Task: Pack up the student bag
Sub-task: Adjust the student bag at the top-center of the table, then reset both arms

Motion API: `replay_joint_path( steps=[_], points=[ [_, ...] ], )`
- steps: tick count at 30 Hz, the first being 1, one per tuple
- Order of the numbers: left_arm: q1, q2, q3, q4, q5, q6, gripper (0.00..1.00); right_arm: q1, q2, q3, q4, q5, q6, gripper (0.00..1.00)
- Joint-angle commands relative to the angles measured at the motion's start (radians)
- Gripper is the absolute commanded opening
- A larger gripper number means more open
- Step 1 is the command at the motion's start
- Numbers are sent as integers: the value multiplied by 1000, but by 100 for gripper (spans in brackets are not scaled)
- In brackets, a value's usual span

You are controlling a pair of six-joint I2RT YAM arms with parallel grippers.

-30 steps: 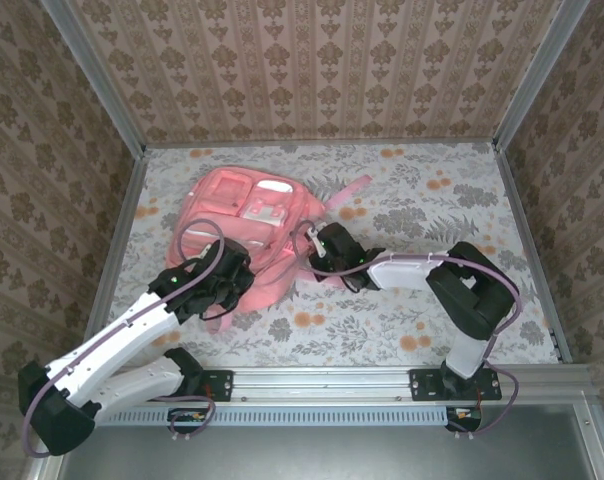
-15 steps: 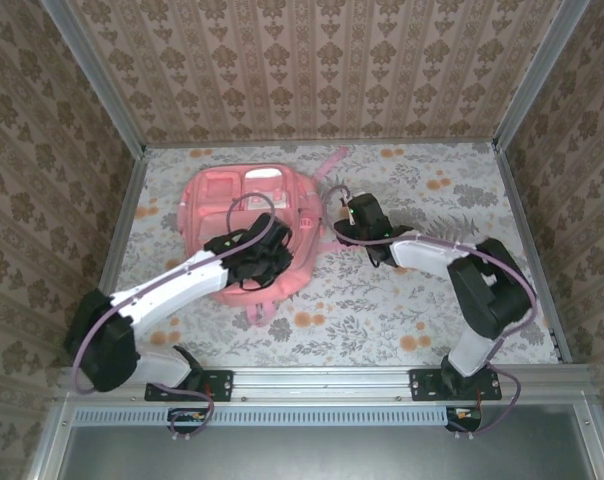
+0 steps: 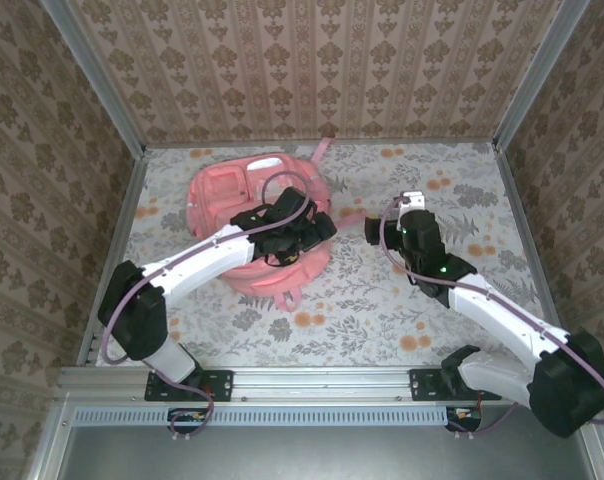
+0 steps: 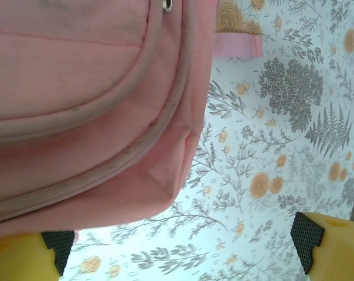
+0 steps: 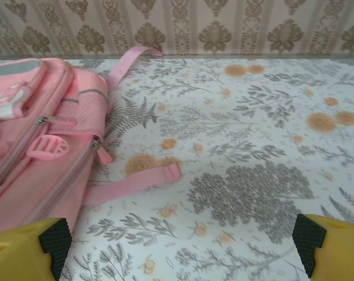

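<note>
Two end effectors, both shut a second ago, now stand with their jaws wide apart and nothing between them. The left end effector (image 3: 312, 225) was then at the near edge of the student bag (image 3: 237, 195); it now sits over the bag's right side. The right end effector (image 3: 410, 205), formerly against the bag's right side, is now well apart from it, towards the right edge of the bench (image 3: 382, 300).

The bag has shifted from the left-centre of the bench towards the far edge and lies spread out flat in the far-left part.

Materials: the bag (image 4: 77, 117) is soft pink fabric with raised piped seams. The right wrist view adds a mesh side pocket, a zip with a round pink pull and a pale stripe on the bag (image 5: 30, 152). A flat webbing strap (image 5: 133, 184) trails onto the bench. The bench cover is printed with grey ferns and orange flowers. The fingers (image 4: 332, 243) are yellow with black textured pads.

Pose: the left arm reaches diagonally from the near-left corner, with its end effector (image 4: 181, 249) above the bag's right side. The right arm extends from the near-right corner, with its end effector (image 5: 181, 240) facing the far wall.
</note>
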Motion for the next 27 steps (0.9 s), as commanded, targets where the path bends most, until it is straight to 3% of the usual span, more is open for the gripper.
replay_joint_path(
  steps=[1, 4, 8, 12, 16, 21, 27],
  points=[
    [78, -139, -10, -150, -120, 186, 100, -10, -64, -49, -72, 107, 65, 100],
    [185, -260, -75, -221, -208, 297, 100, -22, -110, -106, -35, 134, 39, 100],
    [412, -426, -209, -229, -306, 431, 100, -25, -145, -187, 85, 185, -42, 100],
    [571, -560, -389, -69, -477, 632, 100, -42, -118, -208, 122, 233, -101, 100],
    [654, -570, -543, 160, -569, 868, 100, -88, -54, -176, 128, 239, -121, 100],
    [712, -456, -632, 402, -605, 946, 100, -158, 69, -190, 314, 196, -191, 100],
    [777, -320, -740, 801, -432, 1022, 100, -256, 266, -176, 512, 84, -207, 100]
  ],
)
